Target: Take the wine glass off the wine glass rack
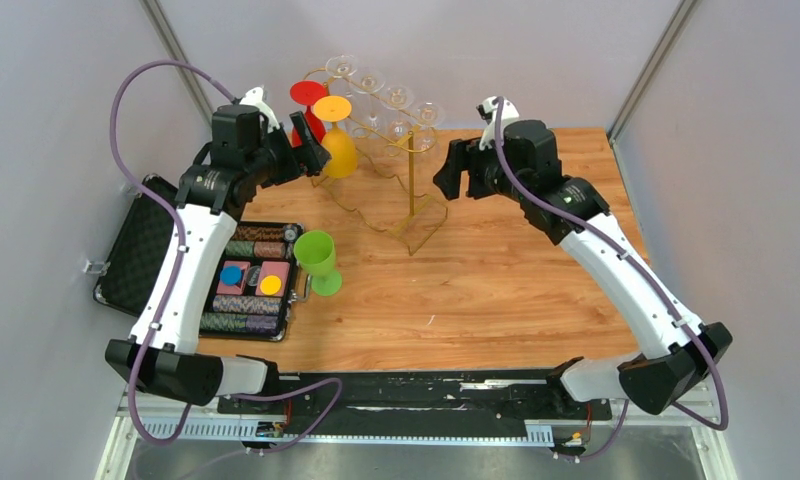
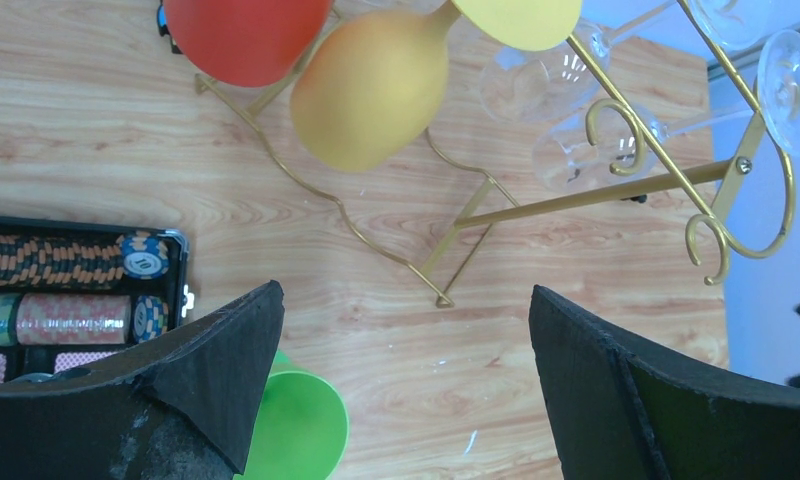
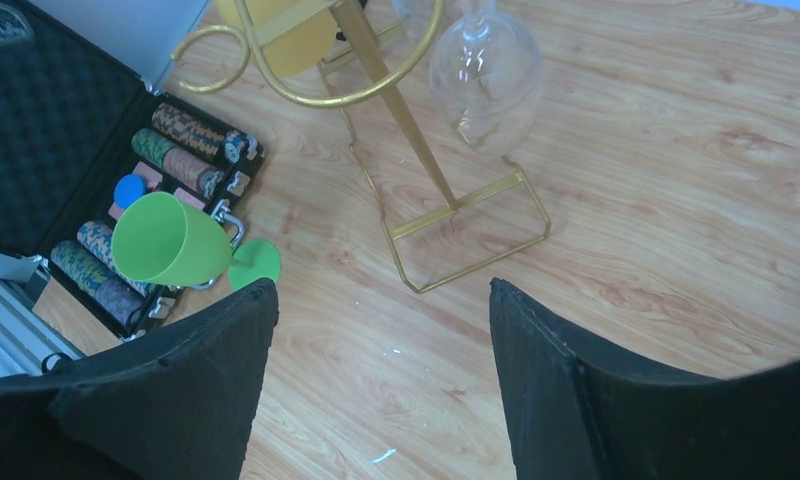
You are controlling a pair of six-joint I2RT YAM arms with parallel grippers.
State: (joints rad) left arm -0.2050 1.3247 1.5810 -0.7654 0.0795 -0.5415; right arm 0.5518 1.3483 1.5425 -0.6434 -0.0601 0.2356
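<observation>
The left end effector (image 1: 312, 148), spread wide, sits just beside the yellow wine glass (image 1: 339, 150), which hangs upside down on the gold wine glass rack (image 1: 412, 190). The right end effector (image 1: 458, 178), likewise spread, is near its post.

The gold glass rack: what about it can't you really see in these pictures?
Top view: how the clear glasses hang on the rack, too small and see-through.
Left wrist view: the red glass, cut off by the top edge.
Right wrist view: the rack's upper arms, cut off by the top edge.
</observation>
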